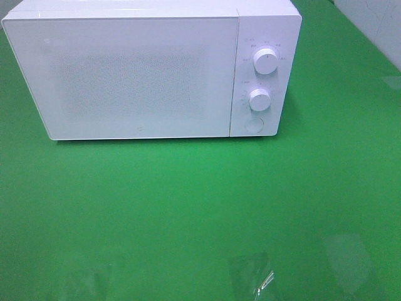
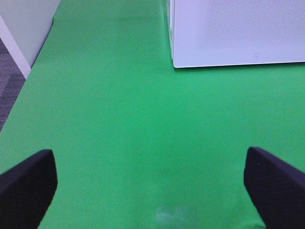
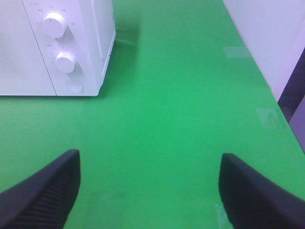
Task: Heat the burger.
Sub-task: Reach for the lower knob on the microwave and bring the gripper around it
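The burger is out of view in every frame. A white microwave (image 1: 138, 75) stands at the back of the green table with its door shut; its front corner shows in the left wrist view (image 2: 238, 33) and its control panel in the right wrist view (image 3: 52, 47). My left gripper (image 2: 150, 191) is open over bare green cloth, its black fingers (image 2: 26, 183) far apart and empty. Over the table to the right of the microwave, my right gripper (image 3: 150, 191) is also open with nothing between its fingers (image 3: 45, 188). Neither gripper appears in the exterior high view.
The microwave panel carries two white knobs (image 1: 266, 61) (image 1: 259, 99) and a round button (image 1: 254, 125). A shiny patch of clear tape (image 1: 254, 276) lies near the front edge. The table's left edge (image 2: 19, 90) drops to grey floor. A white wall (image 3: 267, 33) borders the right side.
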